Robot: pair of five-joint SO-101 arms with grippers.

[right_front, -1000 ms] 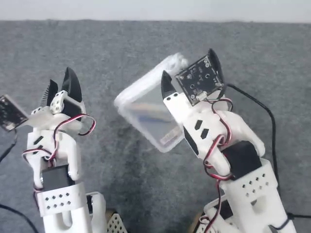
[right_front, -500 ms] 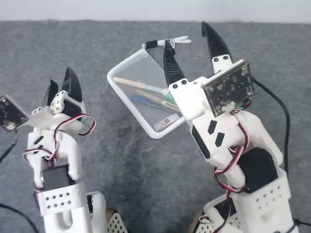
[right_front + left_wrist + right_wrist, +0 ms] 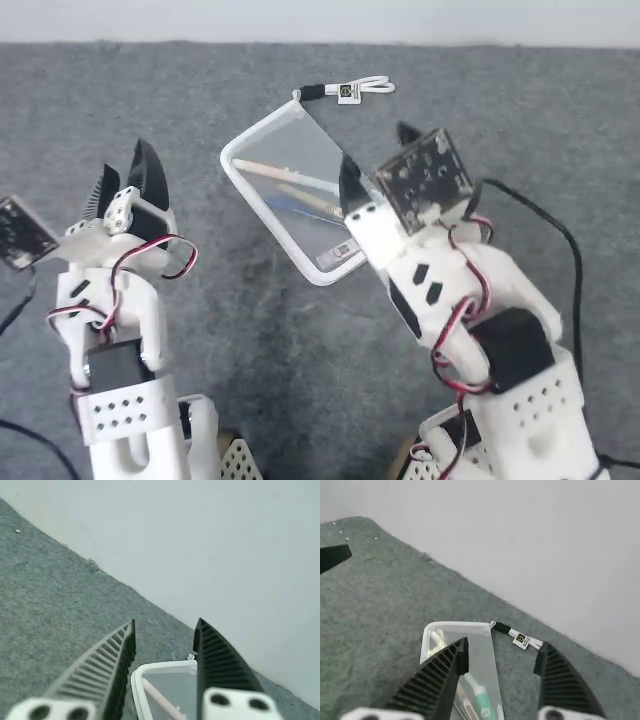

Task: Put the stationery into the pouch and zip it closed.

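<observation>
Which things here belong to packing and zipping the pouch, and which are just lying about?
For the job: pouch, pens inside it, zip strap, left gripper and right gripper, both open.
Just there: grey mat, wall, black cable.

Clear glossy plastic pouch (image 3: 290, 190) on rough grey carpet (image 3: 200, 110).

I pull my right hand (image 3: 376, 150) back toward me. Half a second ago it was stretched far out over the pouch (image 3: 285, 190), up by its far edge. Now it sits a little closer in, still near the far end. A second ago the pouch was tipped up and shifting. Now it lies flat on the carpet (image 3: 150, 90).
</observation>
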